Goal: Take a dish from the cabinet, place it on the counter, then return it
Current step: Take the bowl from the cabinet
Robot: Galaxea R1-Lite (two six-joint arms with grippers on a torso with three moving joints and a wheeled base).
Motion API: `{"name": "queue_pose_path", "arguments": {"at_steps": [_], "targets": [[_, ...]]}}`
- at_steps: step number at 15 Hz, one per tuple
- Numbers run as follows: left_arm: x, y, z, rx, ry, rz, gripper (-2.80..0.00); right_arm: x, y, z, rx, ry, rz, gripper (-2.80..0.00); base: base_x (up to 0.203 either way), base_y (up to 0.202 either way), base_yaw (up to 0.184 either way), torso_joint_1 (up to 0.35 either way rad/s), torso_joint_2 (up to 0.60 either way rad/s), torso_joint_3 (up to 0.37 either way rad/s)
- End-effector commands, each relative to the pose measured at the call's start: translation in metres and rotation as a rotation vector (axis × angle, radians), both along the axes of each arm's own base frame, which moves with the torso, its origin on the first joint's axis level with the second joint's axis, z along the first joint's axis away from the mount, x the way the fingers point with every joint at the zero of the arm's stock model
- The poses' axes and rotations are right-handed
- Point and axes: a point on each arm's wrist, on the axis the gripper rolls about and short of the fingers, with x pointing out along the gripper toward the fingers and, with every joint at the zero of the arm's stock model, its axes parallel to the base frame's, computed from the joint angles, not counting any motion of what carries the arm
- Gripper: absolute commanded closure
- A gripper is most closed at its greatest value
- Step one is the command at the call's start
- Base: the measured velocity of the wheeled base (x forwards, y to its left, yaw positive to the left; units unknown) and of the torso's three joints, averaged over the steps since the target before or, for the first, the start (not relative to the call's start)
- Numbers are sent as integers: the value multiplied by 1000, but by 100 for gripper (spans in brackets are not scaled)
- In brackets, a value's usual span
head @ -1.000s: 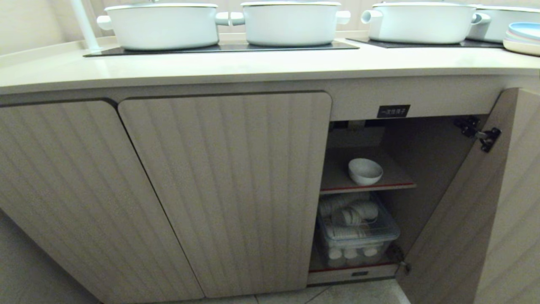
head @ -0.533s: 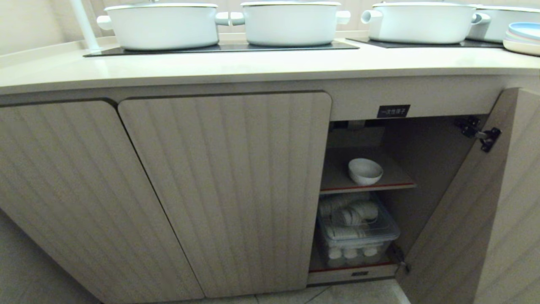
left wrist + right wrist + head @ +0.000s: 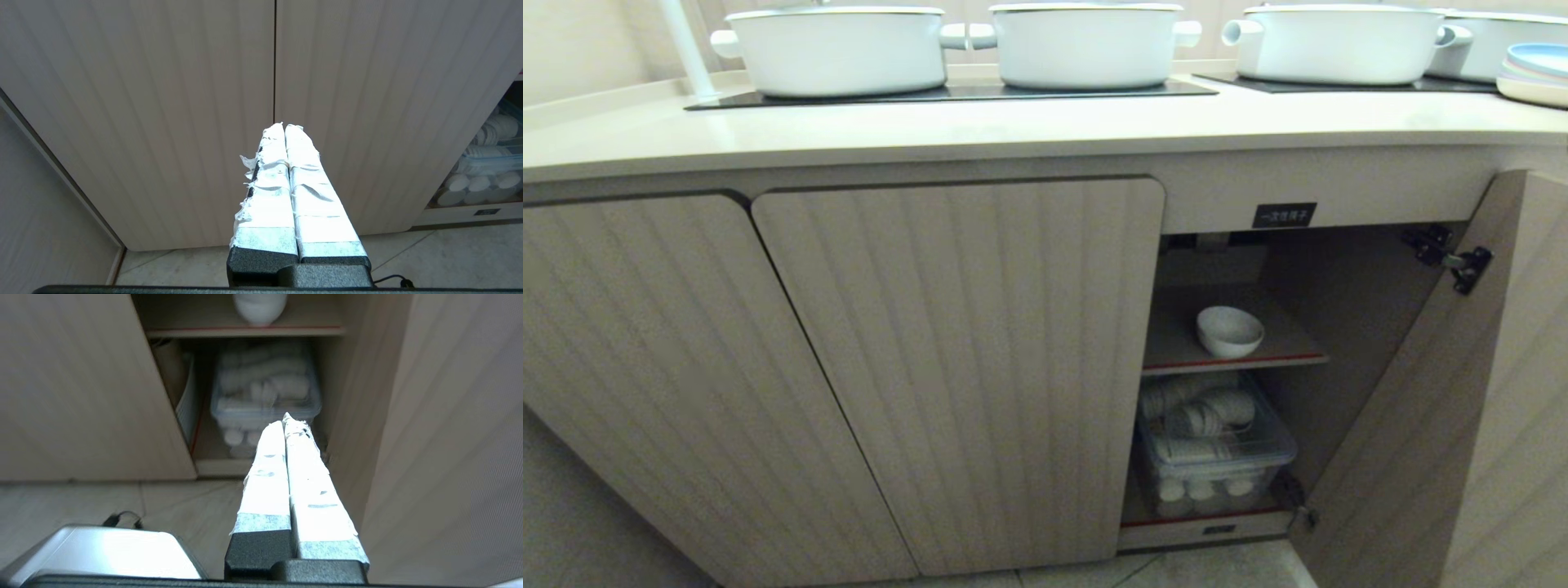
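Note:
The dish [image 3: 1230, 331], a small white bowl, sits on the red-edged upper shelf of the cabinet [image 3: 956, 367], whose right-hand door [image 3: 1437, 425] stands wide open. The bowl's underside [image 3: 260, 306] shows in the right wrist view too. The cream counter [image 3: 1013, 126] runs above the cabinet. My right gripper [image 3: 284, 418] is shut and empty, low in front of the open compartment, below the dish. Over on the other side my left gripper [image 3: 284, 127] is shut and empty, facing the closed fluted doors [image 3: 273, 61]. Neither arm shows in the head view.
A clear lidded box of white cups [image 3: 1213, 445] fills the lower shelf. Four white pots [image 3: 1086, 45] stand on black cooktops [image 3: 947, 94]. Pastel plates [image 3: 1535, 73] are stacked at the counter's far right. A white pole [image 3: 686, 49] rises at the left. The tiled floor [image 3: 122, 502] lies below.
Nothing has moved in the head view: the dish, the open door and the counter stand as before.

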Motion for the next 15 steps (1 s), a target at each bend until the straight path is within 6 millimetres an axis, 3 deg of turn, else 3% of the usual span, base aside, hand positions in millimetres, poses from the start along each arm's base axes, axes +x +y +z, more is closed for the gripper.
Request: {"name": "queue_pose_path", "arguments": {"at_steps": [1, 9, 15], "targets": [[0, 0, 0, 0, 0, 1, 0, 2, 0, 8, 0, 22, 2, 0, 0, 0, 0, 0, 0, 0], [0, 0, 0, 1, 0, 0, 0, 58, 0, 51, -7, 299, 9, 0, 0, 0, 0, 0, 0, 0], [0, 0, 0, 0, 0, 1, 0, 123, 1, 64, -68, 350, 32, 0, 0, 0, 0, 0, 0, 0]]}}
